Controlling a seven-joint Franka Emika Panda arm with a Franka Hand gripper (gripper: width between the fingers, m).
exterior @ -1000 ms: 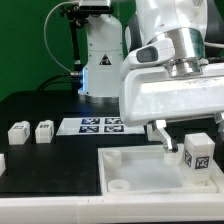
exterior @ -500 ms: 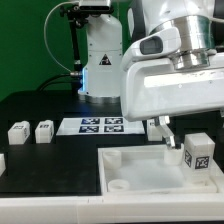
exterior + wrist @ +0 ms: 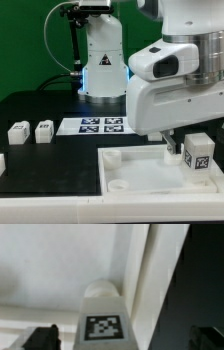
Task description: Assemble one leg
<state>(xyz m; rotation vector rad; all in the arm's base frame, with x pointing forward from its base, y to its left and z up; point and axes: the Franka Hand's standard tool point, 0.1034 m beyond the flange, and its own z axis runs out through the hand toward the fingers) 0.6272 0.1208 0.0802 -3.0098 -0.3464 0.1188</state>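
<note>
A leg (image 3: 197,150), a small white block with a black-and-white tag, stands upright at the near right corner of the large white tray (image 3: 135,168). My gripper (image 3: 184,146) hangs right over it; one finger (image 3: 170,143) shows at the leg's left side in the exterior view. In the wrist view the leg (image 3: 103,324) stands between the dark fingertips (image 3: 42,337), nearer one of them, with a gap on both sides. The gripper (image 3: 124,339) is open and holds nothing.
Two more legs (image 3: 18,132) (image 3: 44,131) stand on the black table at the exterior view's left, and a further white piece (image 3: 2,160) shows at the left edge. The marker board (image 3: 100,125) lies behind the tray. A round socket (image 3: 118,184) shows in the tray's near left corner.
The hand has turned about its wrist over the leg on the tray. The leg and the other parts have not moved.
</note>
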